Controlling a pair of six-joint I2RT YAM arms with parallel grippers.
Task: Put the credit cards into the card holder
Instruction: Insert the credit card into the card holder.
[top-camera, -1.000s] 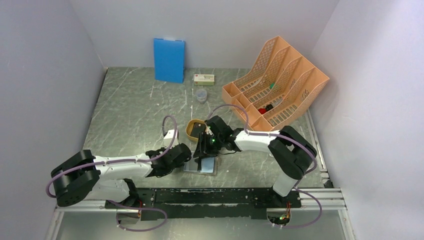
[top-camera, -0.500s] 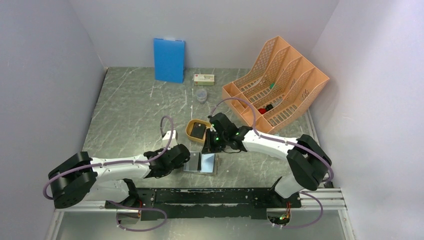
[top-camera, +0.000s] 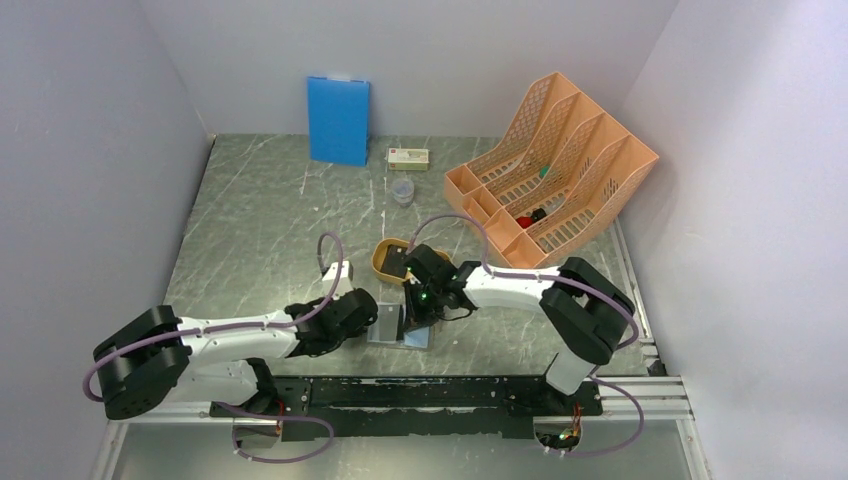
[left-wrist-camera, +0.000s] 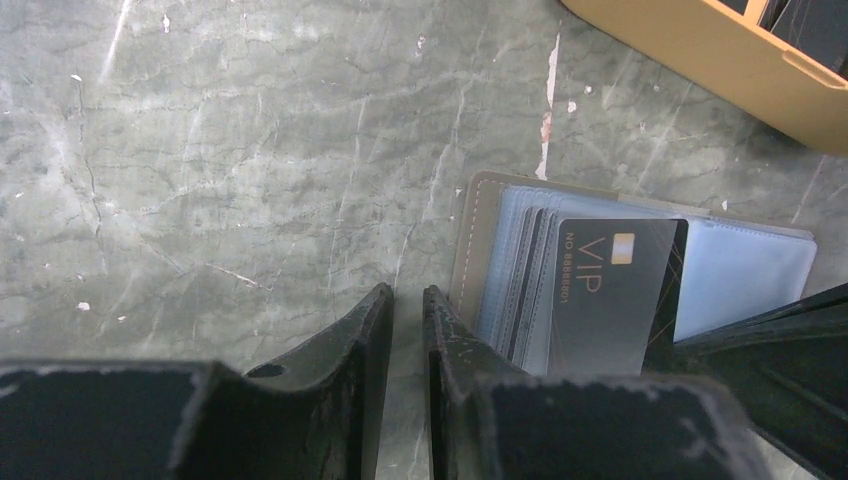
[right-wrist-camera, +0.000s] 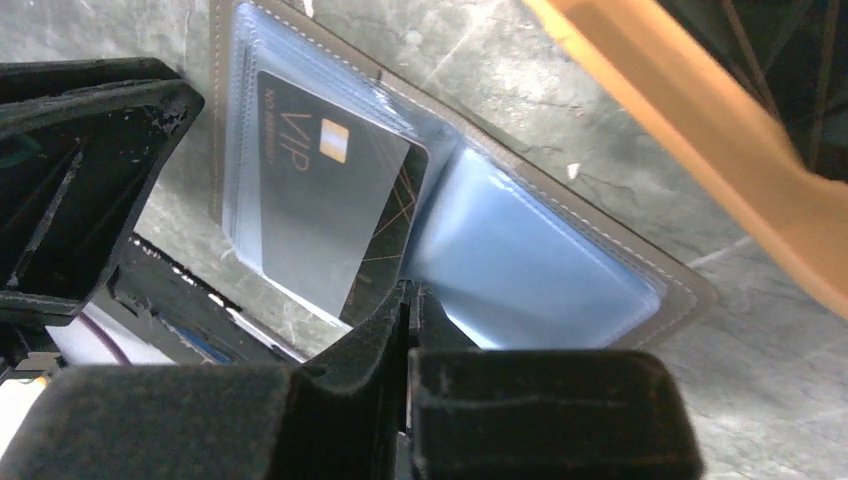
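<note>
- Grey folding card holder with pale blue plastic pockets (right-wrist-camera: 530, 265) — lies open flat on the grey marbled table (left-wrist-camera: 200, 150), directly ahead of the right gripper (right-wrist-camera: 405, 292) and just beside the left gripper (left-wrist-camera: 407, 296).
- Black "VIP" credit card (right-wrist-camera: 320, 215) — partly slid into the holder's stacked pockets, its bare corner at the right jaws' tips.
- Right jaws: pressed together; whether they pinch that corner cannot be told.
- Left jaws: a narrow slit apart, bare table between them, gripping nothing.
- Mustard-yellow tray (right-wrist-camera: 700, 140): beyond the holder, with more dark cards (left-wrist-camera: 815, 25) inside.
</note>
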